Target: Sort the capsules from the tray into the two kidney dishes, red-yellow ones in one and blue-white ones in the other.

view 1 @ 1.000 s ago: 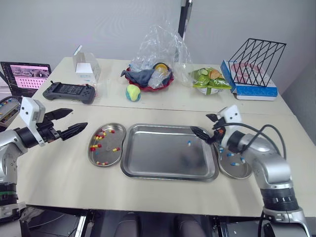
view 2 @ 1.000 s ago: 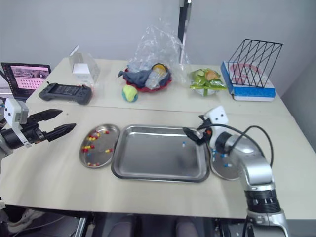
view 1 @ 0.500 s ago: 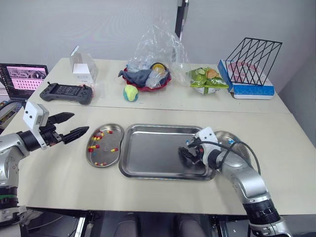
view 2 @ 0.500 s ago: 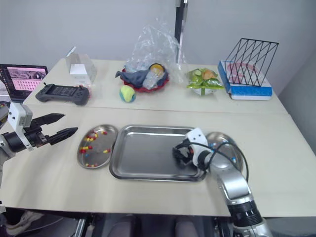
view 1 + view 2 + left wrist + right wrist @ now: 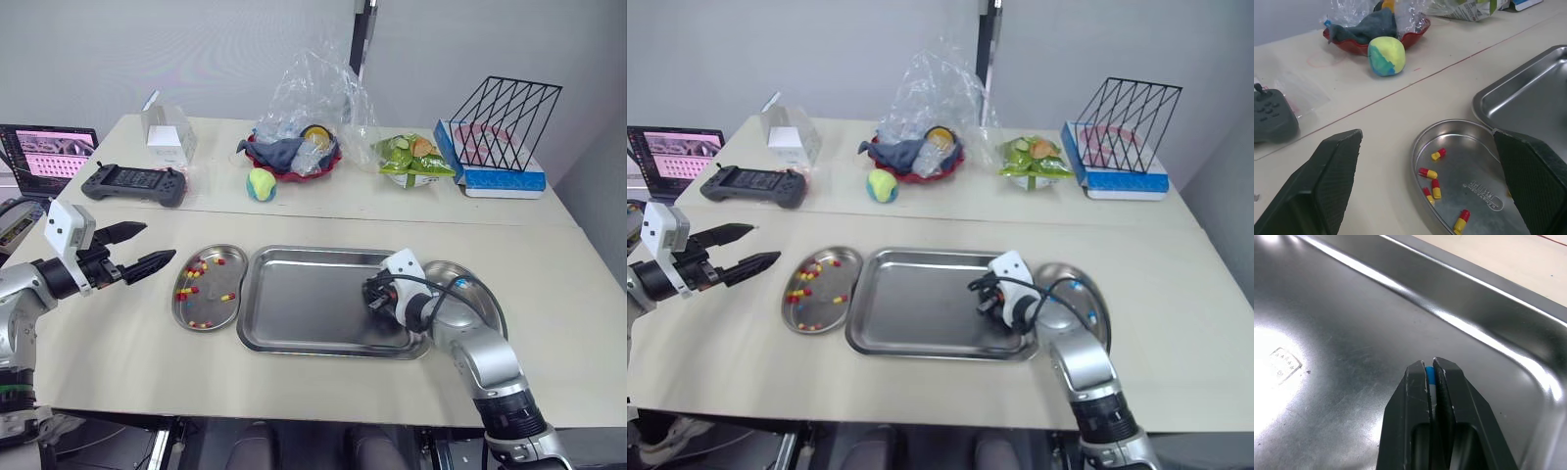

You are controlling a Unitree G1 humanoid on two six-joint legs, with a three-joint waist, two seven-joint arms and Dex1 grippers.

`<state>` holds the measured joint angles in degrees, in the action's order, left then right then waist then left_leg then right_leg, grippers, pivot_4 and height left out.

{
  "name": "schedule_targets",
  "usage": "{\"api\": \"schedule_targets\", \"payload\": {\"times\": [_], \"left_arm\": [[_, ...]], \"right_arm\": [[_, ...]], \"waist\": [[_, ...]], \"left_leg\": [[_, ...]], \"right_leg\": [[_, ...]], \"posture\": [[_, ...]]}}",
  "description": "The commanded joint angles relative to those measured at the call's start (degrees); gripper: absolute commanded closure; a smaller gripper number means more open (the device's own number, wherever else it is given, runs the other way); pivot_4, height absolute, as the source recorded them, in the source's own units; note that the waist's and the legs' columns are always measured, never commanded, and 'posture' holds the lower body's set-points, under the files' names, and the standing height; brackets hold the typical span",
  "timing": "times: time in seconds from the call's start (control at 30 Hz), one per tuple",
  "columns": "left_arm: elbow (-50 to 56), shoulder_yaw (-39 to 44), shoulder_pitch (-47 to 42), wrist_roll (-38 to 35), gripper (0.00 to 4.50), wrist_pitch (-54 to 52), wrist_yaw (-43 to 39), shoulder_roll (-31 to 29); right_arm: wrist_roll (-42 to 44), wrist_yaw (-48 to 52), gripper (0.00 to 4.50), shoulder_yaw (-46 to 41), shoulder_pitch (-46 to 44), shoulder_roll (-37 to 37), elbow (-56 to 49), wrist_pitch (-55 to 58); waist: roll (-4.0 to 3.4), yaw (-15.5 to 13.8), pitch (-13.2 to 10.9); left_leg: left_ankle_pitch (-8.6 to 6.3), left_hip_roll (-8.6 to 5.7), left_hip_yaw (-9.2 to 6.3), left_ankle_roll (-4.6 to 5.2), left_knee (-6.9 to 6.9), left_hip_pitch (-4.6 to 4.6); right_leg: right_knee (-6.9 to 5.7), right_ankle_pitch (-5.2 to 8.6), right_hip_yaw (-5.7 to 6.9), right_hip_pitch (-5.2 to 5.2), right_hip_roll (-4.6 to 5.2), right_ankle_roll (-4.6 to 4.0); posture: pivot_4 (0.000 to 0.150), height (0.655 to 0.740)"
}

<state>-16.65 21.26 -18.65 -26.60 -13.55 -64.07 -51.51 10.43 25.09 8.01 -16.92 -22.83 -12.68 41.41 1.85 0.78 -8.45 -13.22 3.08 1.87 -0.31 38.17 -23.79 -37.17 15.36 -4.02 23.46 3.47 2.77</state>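
Pinching a blue-white capsule (image 5: 1429,374), our right gripper (image 5: 373,292) hangs low over the right part of the tray (image 5: 294,323). Its fingers (image 5: 1415,382) are pressed together on the capsule, and a sliver of blue shows between the tips. The tips sit just above the tray floor, near the far rim; we cannot tell whether the capsule touches the metal. We see no other capsule on the bare tray floor.

Our left gripper (image 5: 160,241) hovers above the table (image 5: 118,333), just left of the left dish (image 5: 227,257), with its two fingers spread wide and nothing between them. That dish lies just beside the tray's left edge and holds a scatter of red-yellow capsules (image 5: 196,269). The right dish (image 5: 487,305) lies against the tray's right edge, partly under our right arm; a small blue speck (image 5: 460,285) shows inside it.

Farther back on the table we see a ball (image 5: 261,183), a red bowl (image 5: 294,162), a controller (image 5: 136,182), a laptop (image 5: 49,147) and a wire rack (image 5: 509,122).
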Motion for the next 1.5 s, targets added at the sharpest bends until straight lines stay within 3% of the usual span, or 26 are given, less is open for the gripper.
{"api": "schedule_targets", "payload": {"times": [0.03, 0.23, 0.4, 0.73, 0.9, 1.17, 1.5], "left_arm": [[-0.85, 0.83, -1.94, 0.44, 0.00, 1.74, -0.65, -1.78], [-3.47, 0.62, -2.88, 0.68, 0.00, 3.19, -1.42, -1.87], [-4.60, 0.66, -2.95, 0.59, 0.00, 3.74, -2.02, -1.55], [-5.86, 0.50, -3.02, 0.72, 0.00, 4.43, -2.55, -1.43], [-5.86, 0.76, -2.52, 0.63, 0.00, 4.40, -2.58, -1.46], [-9.17, 4.17, -1.28, -0.67, 0.00, 4.69, -0.93, -1.02], [-19.53, 6.69, -0.85, 4.39, 0.00, 12.37, 8.44, -2.32]], "right_arm": [[2.90, 4.21, 4.47, -4.27, -1.23, -1.94, -0.21, -3.10], [8.72, 11.89, 4.47, -12.99, -1.92, -7.29, 2.55, -6.55], [10.33, 19.16, 4.47, -20.42, -0.34, -15.98, 10.66, -11.40], [9.37, 28.38, 4.47, -20.92, 4.56, -22.30, 16.45, -17.71], [9.62, 29.28, 2.73, -21.64, 4.87, -22.41, 17.61, -18.51], [11.91, 32.03, 0.01, -29.54, 1.75, -26.65, 28.91, -24.14], [11.59, 29.72, 0.01, -38.23, -1.01, -29.32, 45.62, -36.07]], "waist": [[0.00, -0.07, -0.01], [0.01, -0.09, -0.01], [0.01, -0.33, -0.02], [0.01, 0.24, -0.02], [0.01, 0.05, -0.02], [-0.01, -0.08, -0.03], [-0.01, 0.06, -0.03]], "left_leg": [[0.00, 0.00, 0.00, 0.00, 0.00, 0.00], [0.00, 0.00, 0.00, 0.00, 0.00, -0.01], [0.00, -0.01, 0.01, 0.00, 0.00, -0.01], [0.00, 0.01, 0.01, 0.00, -0.01, 0.02], [0.00, 0.00, 0.01, 0.00, -0.01, 0.02], [0.00, -0.02, 0.02, 0.00, 0.00, 0.05], [0.00, -0.01, 0.02, 0.00, -0.03, 0.11]], "right_leg": [[0.00, 0.00, 0.00, 0.00, 0.00, 0.00], [0.01, 0.00, 0.00, 0.00, 0.00, 0.00], [0.04, 0.00, 0.01, -0.04, 0.02, 0.00], [0.01, 0.00, -0.02, -0.04, -0.02, 0.00], [0.02, 0.00, -0.02, -0.04, -0.01, 0.00], [0.04, 0.00, -0.02, -0.08, 0.03, 0.00], [0.06, 0.00, -0.02, -0.13, 0.02, 0.00]], "posture": [[0.150, 0.7334], [0.150, 0.7334], [0.150, 0.7334], [0.150, 0.7334], [0.150, 0.7334], [0.150, 0.7334], [0.150, 0.7334]]}}
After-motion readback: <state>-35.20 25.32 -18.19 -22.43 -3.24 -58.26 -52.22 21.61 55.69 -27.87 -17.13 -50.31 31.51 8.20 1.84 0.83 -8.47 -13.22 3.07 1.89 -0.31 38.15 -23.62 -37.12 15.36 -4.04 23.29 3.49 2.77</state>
